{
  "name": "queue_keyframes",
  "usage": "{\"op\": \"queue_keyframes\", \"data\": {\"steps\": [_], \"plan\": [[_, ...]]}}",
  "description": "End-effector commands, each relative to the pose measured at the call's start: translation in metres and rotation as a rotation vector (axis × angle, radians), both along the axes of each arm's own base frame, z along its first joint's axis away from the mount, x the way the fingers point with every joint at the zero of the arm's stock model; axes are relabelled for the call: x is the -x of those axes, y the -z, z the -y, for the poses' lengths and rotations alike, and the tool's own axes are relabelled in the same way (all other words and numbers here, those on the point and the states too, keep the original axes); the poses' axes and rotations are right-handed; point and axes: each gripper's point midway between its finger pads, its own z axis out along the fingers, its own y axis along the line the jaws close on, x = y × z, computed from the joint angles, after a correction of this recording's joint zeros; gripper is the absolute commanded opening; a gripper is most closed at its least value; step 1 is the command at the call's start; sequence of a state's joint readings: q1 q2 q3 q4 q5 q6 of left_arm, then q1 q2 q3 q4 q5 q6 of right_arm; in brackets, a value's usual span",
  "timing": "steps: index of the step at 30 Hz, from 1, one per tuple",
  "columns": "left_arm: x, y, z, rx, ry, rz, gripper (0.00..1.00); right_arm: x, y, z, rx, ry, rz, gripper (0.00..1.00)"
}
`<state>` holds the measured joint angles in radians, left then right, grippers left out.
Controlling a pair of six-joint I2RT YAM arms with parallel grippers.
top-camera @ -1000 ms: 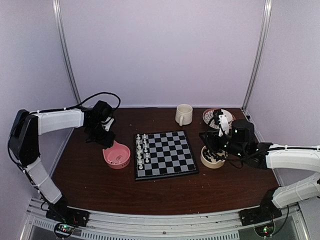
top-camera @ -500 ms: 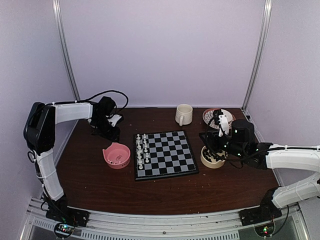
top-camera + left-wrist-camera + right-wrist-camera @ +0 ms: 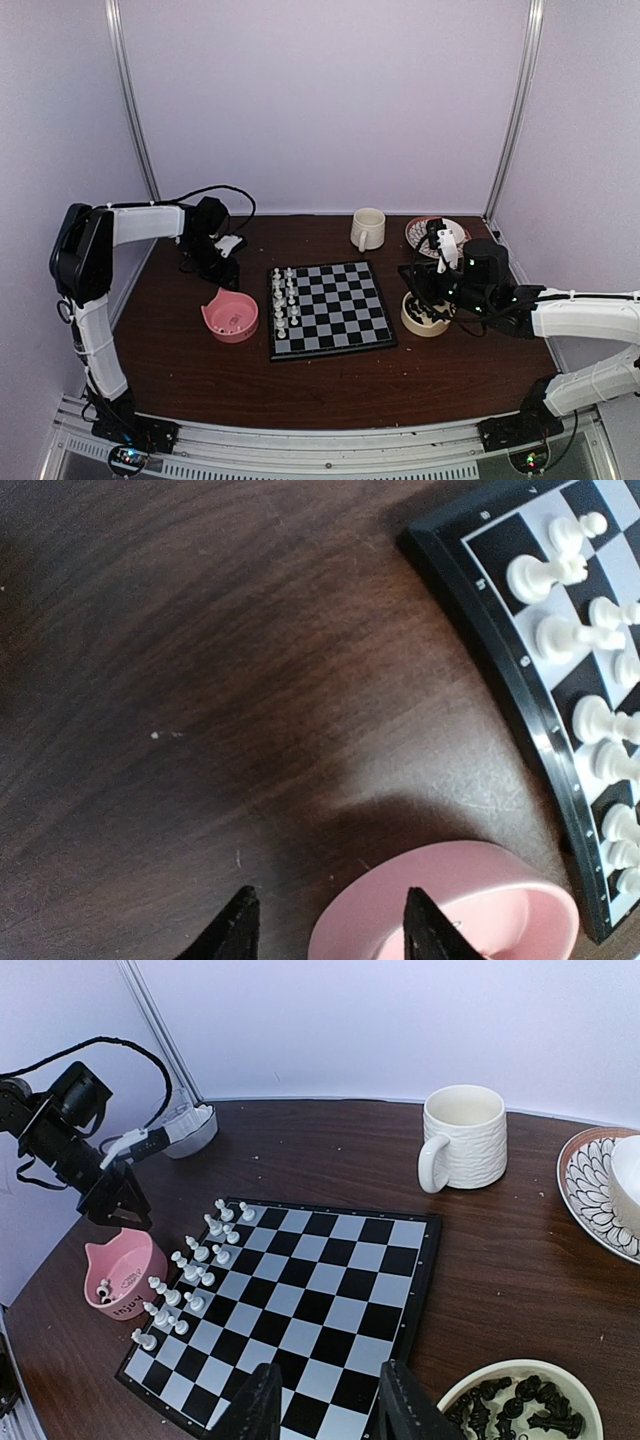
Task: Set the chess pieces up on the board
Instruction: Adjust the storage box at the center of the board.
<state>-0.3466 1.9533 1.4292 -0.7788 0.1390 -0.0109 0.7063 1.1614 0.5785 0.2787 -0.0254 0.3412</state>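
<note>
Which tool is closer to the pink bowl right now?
Left. The left tool hovers just behind the pink bowl, over its far rim. The right tool is across the board, beside the cream bowl of black pieces.

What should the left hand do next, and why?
Probably dip into the pink bowl: the left hand hangs open and empty near its rim, and a white piece lies inside, not yet on the board.

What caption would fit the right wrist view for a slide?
White chess pieces line the board's left side; black pieces wait in a cream bowl beside the open right gripper.
</note>
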Motion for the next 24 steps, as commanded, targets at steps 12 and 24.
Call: {"op": "queue_keyframes", "data": {"steps": [12,24], "plan": [[0.029,-0.023,0.007,0.104,0.124,-0.003,0.54,0.000,0.007,0.001,0.006,-0.001,-0.017,0.35],[0.023,0.009,-0.016,-0.056,0.084,-0.066,0.47,0.002,0.005,0.004,0.003,0.003,-0.011,0.35]]}}
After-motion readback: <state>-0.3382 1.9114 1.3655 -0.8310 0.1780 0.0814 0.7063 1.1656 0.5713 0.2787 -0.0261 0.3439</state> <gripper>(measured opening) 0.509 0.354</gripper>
